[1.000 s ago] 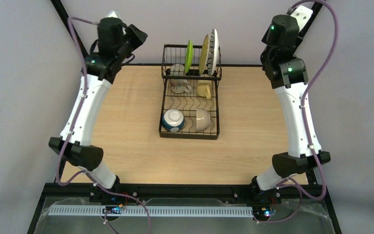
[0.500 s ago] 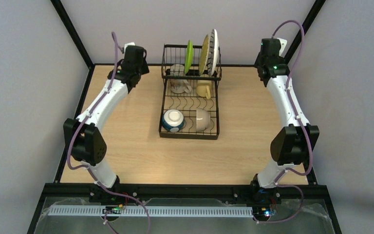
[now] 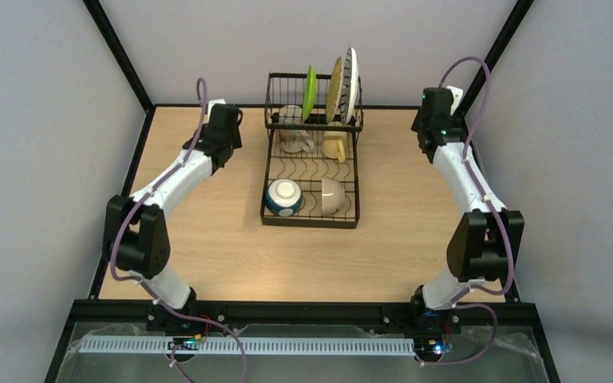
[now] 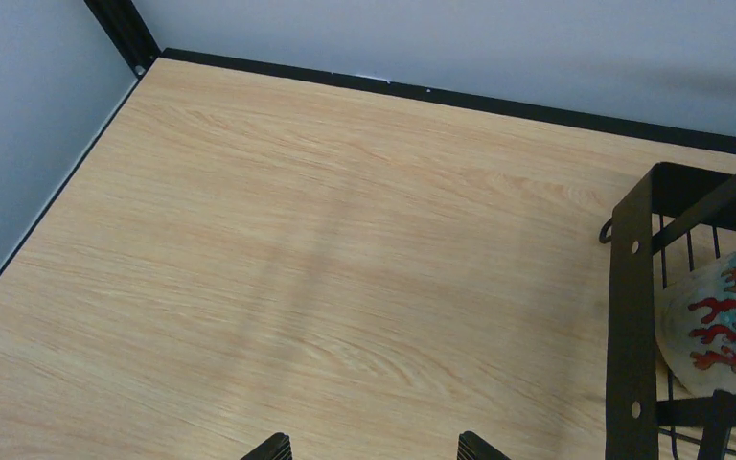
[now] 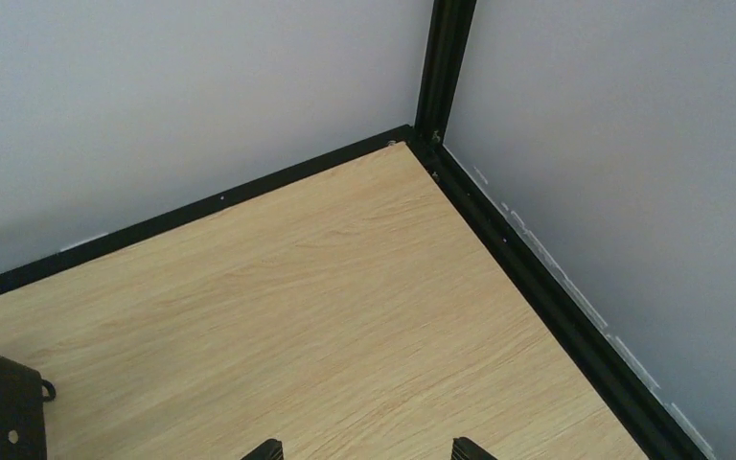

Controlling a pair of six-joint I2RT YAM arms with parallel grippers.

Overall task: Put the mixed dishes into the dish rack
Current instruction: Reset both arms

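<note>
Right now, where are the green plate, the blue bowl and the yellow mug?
green plate (image 3: 310,92), top view, its upright face
blue bowl (image 3: 286,192), top view, its upturned base
yellow mug (image 3: 334,148), top view, its side

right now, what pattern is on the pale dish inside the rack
Red coral-like branching on the pale dish, clearest in left wrist view.

Matt wood-grain table (image 3: 207,247), black metal-wire dish rack (image 3: 310,222), seemingly glossy ceramic blue bowl (image 3: 284,196).

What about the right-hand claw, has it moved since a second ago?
Yes. The right gripper has come down and inward, closer to the dish rack's upper basket than before.
</note>
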